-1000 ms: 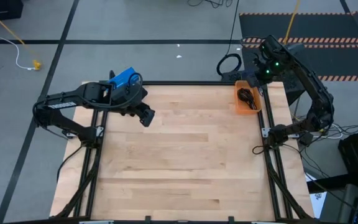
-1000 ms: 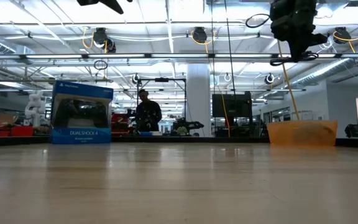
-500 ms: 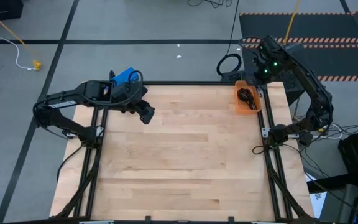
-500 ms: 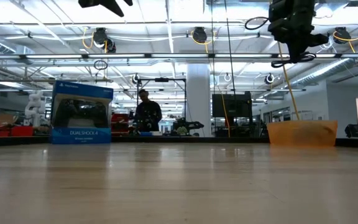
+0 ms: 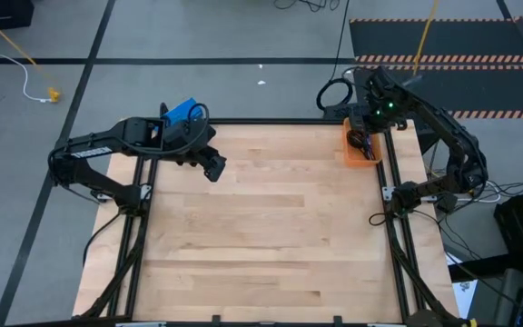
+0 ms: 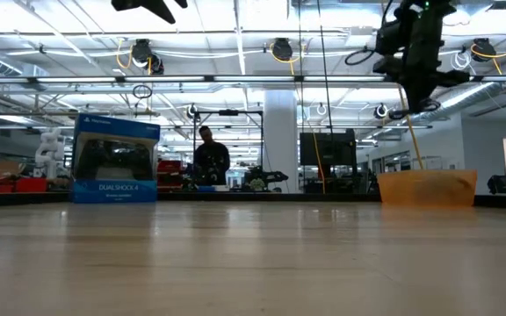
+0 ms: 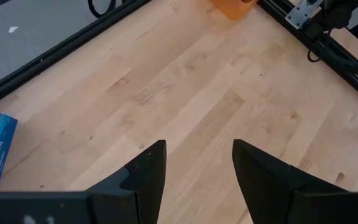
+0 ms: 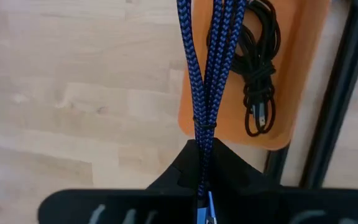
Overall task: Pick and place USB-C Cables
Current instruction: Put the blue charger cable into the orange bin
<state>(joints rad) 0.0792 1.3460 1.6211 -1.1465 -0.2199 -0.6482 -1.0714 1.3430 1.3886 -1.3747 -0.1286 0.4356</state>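
The purple-blue braided USB-C cable (image 8: 209, 62) is a folded bundle in my right gripper (image 8: 202, 163), which is shut on it and hovers over the orange bin (image 5: 350, 156) at the table's far right corner. Black cables (image 8: 260, 68) lie coiled on the bin's floor. In the low view the right arm (image 6: 415, 44) hangs high above the bin (image 6: 427, 187). My left gripper (image 7: 194, 165) is open and touches nothing; it waits above the table's far left part (image 5: 214, 169). My right gripper pinches the folded purple-blue bundle near one end (image 8: 202, 140) between its two fingers, coming from above and pointing down. Several strands run together from the hold. The bundle hangs below the fingers, lifted clear, over the bin's left rim and the black cables.
A blue DualShock 4 box (image 5: 182, 113) stands at the far left edge. A large black cable loop (image 5: 334, 94) lies on the floor beyond the bin. Black frame rails (image 8: 328, 118) run beside the bin. Bare wood spreads across the table's middle (image 5: 271, 227). A person (image 6: 209, 158) stands far behind.
My right gripper, still shut on the purple-blue cable, has come down a little, and now stands over the orange bin. It has also turned somewhat.
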